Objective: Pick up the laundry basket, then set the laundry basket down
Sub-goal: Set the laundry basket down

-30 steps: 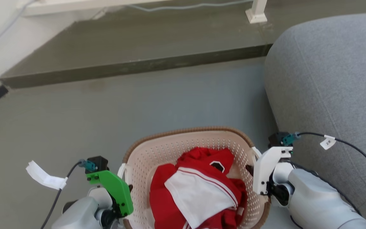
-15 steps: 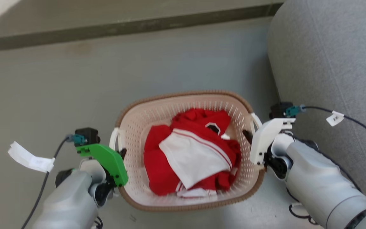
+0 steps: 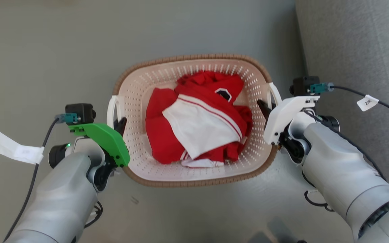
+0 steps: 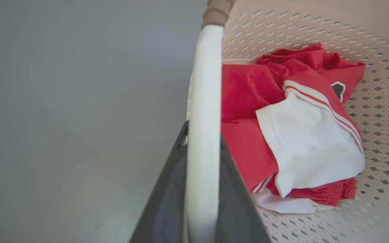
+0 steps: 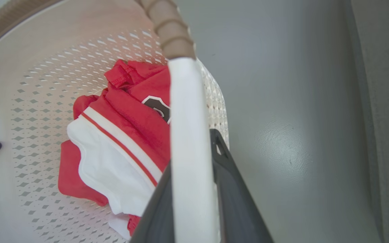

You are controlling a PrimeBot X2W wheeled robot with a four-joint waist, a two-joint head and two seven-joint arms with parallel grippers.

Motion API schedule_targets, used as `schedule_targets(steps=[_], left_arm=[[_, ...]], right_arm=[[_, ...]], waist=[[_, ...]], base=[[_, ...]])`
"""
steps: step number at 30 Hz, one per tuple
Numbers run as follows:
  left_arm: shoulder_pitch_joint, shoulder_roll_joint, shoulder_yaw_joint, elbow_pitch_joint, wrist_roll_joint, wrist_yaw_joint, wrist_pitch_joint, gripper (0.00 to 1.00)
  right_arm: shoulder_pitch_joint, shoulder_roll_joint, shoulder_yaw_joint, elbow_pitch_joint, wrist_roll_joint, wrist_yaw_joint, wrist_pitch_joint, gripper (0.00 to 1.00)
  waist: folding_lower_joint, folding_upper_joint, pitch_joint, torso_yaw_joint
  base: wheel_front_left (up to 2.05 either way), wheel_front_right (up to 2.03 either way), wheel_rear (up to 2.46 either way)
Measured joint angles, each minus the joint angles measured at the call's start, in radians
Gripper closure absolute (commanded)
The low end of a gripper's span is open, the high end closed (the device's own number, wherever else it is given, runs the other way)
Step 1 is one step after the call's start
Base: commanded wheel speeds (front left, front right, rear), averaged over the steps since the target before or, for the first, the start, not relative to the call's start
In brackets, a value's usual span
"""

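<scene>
Your laundry basket [image 3: 137,98] is between both arms over the grey floor [image 3: 46,50], just beside the sofa [image 3: 356,50]. Can't tell if it's actually touching down. Red and white clothes [image 3: 198,121] are heaped inside. Your left pincer [image 3: 117,122] is clamped on the left handle [image 4: 203,101], a dark finger on either side, and your right pincer [image 3: 268,106] grips the right handle [image 5: 187,135] the same way.

The white tag [image 3: 367,101] on the cable [image 3: 349,90] behind my right gripper [image 3: 263,105] reads roughly "2米"; the paper tag [image 3: 15,152] by my left gripper [image 3: 120,123] is unreadable.
</scene>
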Motion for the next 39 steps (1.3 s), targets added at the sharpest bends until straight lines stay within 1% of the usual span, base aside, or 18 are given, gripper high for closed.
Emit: schedule_targets(steps=[12, 14, 22, 29, 39], left_arm=[[-0.096, 0.018, 0.006, -0.022, 0.014, 0.0, -0.068, 1.0], [-0.119, 0.024, 0.005, -0.024, 0.019, 0.0, -0.084, 1.0], [-0.147, 0.025, -0.005, -0.023, 0.025, 0.0, -0.095, 1.0], [-0.153, 0.023, -0.022, -0.023, 0.025, 0.0, -0.104, 1.0], [-0.175, 0.023, -0.023, -0.028, 0.025, 0.0, -0.128, 1.0]], right_arm=[[-0.096, 0.001, -0.009, 0.014, -0.018, 0.0, -0.088, 1.0], [-0.119, 0.002, -0.01, 0.015, -0.022, 0.0, -0.111, 1.0], [-0.144, 0.004, -0.012, 0.034, -0.026, 0.001, -0.133, 1.0], [-0.147, 0.006, -0.012, 0.051, -0.026, 0.003, -0.145, 1.0], [-0.174, 0.006, -0.013, 0.062, -0.03, 0.004, -0.169, 1.0]], waist=[[0.0, 0.0, 0.172, 0.009], [0.0, 0.0, 0.215, 0.013], [-0.0001, 0.0, 0.316, 0.022], [-0.0001, 0.0, 0.37, 0.026], [-0.0001, 0.0, 0.407, 0.026]], base=[[0.0, 0.0, 0.0], [0.0, 0.0, 0.0], [0.0, 0.0, 0.0], [0.0, 0.0, 0.0], [0.0, 0.0, 0.0]])
